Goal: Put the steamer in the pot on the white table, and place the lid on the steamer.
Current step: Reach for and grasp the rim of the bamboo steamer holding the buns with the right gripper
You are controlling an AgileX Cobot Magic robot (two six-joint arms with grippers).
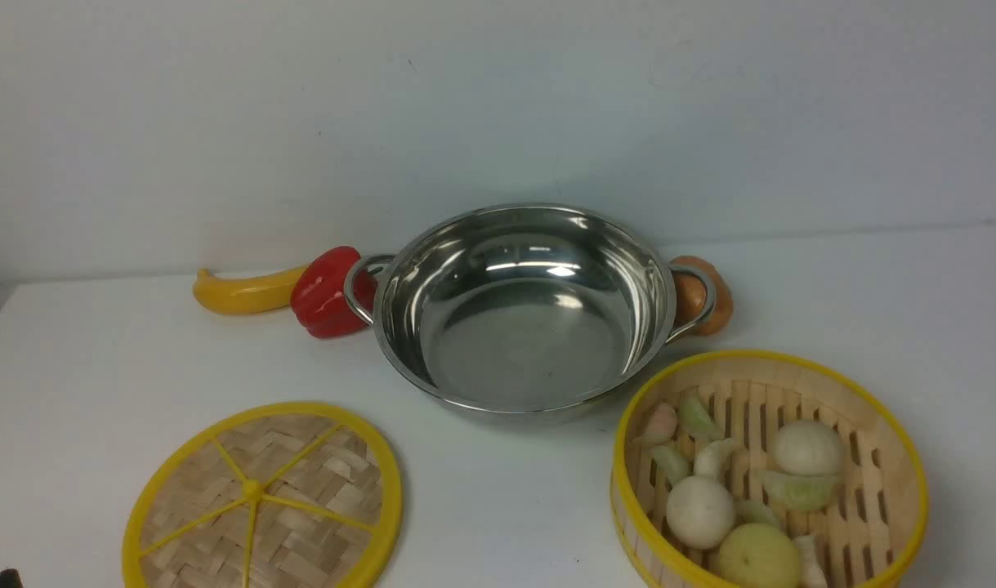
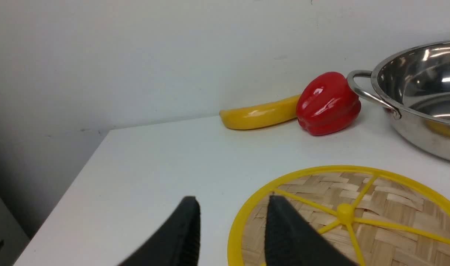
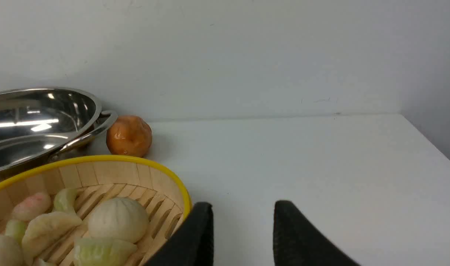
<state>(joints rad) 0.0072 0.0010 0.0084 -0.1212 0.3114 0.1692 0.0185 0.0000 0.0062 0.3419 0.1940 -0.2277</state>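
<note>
The shiny steel pot (image 1: 522, 327) stands empty at the middle back of the white table (image 1: 498, 506). The steamer (image 1: 792, 384), a slatted bamboo basket with a yellow rim, sits at the front right and holds buns and dumplings. The flat woven lid (image 1: 301, 490) lies at the front left. My left gripper (image 2: 232, 199) is open above the lid's (image 2: 387, 207) near rim, with nothing between its fingers. My right gripper (image 3: 241, 203) is open and empty over bare table just beside the steamer's (image 3: 114, 171) wall. Neither arm shows clearly in the front view.
A yellow banana (image 1: 244, 292) and a red pepper (image 1: 326, 294) lie by the pot's left handle. An orange-brown round fruit (image 1: 702, 296) sits behind its right handle. A white wall rises close behind them. The table's left edge (image 2: 62, 192) is near my left gripper.
</note>
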